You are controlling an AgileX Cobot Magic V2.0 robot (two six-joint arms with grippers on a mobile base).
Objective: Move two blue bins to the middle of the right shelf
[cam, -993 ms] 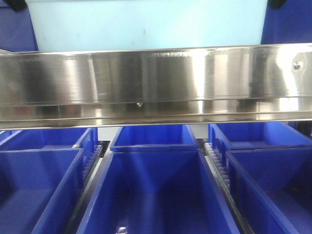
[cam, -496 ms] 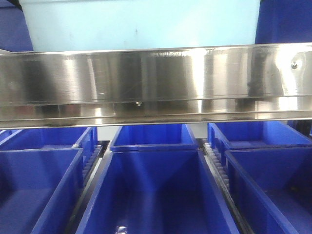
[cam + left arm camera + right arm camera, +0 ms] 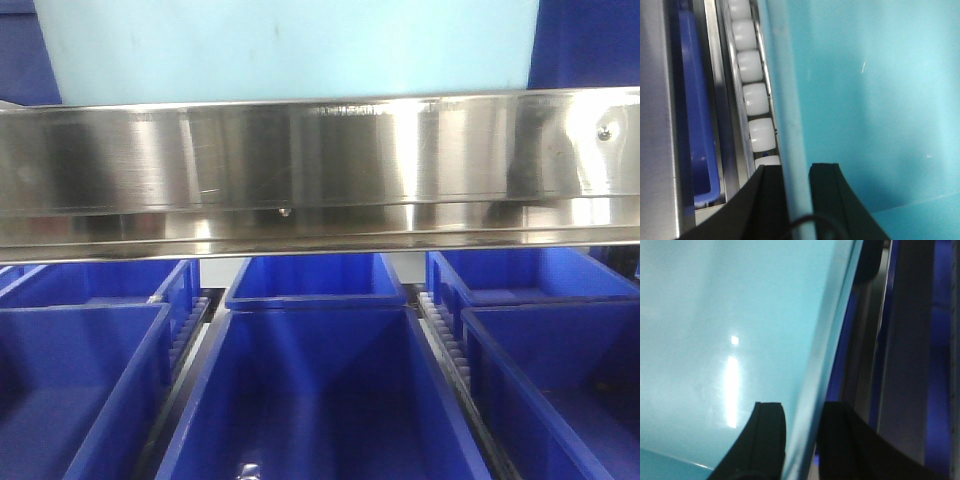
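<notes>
- Our left hand (image 3: 797, 170) grasps the pale-blue bin (image 3: 875, 100) by its side rim: one black finger (image 3: 767, 200) sits outside the wall and the other inside, pinching the rim between them.
- Our right hand (image 3: 802, 407) grips the opposite rim of the same bin (image 3: 725, 315) in the same way, with one finger on each face of the wall.
- Just beside the bin, on the left-hand side, a track of white rollers (image 3: 752, 100) runs along its wall. Past the track lies the edge of a dark-blue bin (image 3: 695, 125).
- In the front view, dark-blue bins (image 3: 310, 400) fill the lower level in rows, with roller tracks between them.
- Above them, the brushed-steel front rail (image 3: 320, 165) of the right shelf spans the whole width.
- The pale-blue bin (image 3: 290, 45) rises behind that rail, at the level above the dark bins. The rail hides its base, so we cannot tell whether it rests on the rollers.
</notes>
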